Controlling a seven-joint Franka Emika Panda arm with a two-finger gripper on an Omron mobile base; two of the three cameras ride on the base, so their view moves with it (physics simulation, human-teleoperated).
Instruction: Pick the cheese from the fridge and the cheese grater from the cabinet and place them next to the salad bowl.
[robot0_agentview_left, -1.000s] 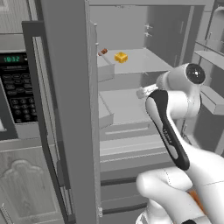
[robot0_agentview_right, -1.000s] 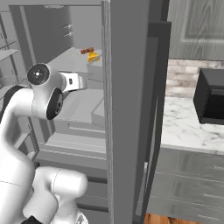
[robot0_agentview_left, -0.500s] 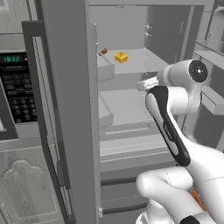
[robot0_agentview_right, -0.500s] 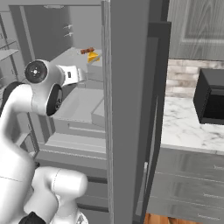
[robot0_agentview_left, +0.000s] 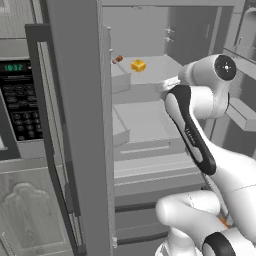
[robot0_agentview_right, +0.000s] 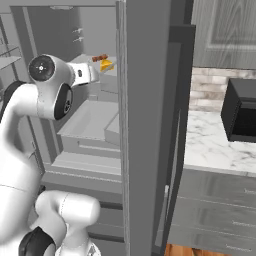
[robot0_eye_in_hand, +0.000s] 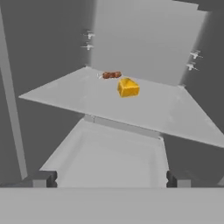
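Note:
The fridge (robot0_agentview_left: 150, 117) stands open, with a pale grey inside. A small yellow-orange wedge, the cheese (robot0_eye_in_hand: 128, 87), lies on an upper shelf (robot0_eye_in_hand: 175, 109), towards its back; I also see the cheese (robot0_agentview_left: 138, 65) from the left and the cheese (robot0_agentview_right: 106, 65) from the right. My gripper (robot0_eye_in_hand: 109, 179) is open inside the fridge. It hangs in front of that shelf's edge and short of the cheese, with nothing between its fingertips (robot0_eye_in_hand: 41, 178). The gripper (robot0_agentview_left: 169, 84) points at the back wall, and it is also seen as the gripper (robot0_agentview_right: 92, 74) from the right. The cheese grater and the salad bowl are out of view.
A small reddish-brown item (robot0_eye_in_hand: 111, 75) lies just behind the cheese. A pale drawer (robot0_eye_in_hand: 109, 153) sits under the shelf. The fridge's open door (robot0_agentview_left: 80, 125) stands to the left, beside a microwave (robot0_agentview_left: 17, 100). To the right are a marble counter (robot0_agentview_right: 215, 145) and a black appliance (robot0_agentview_right: 242, 117).
The hand has risen inside the fridge to the height of the cheese's shelf. The gripper stays open, and the cheese has not moved.

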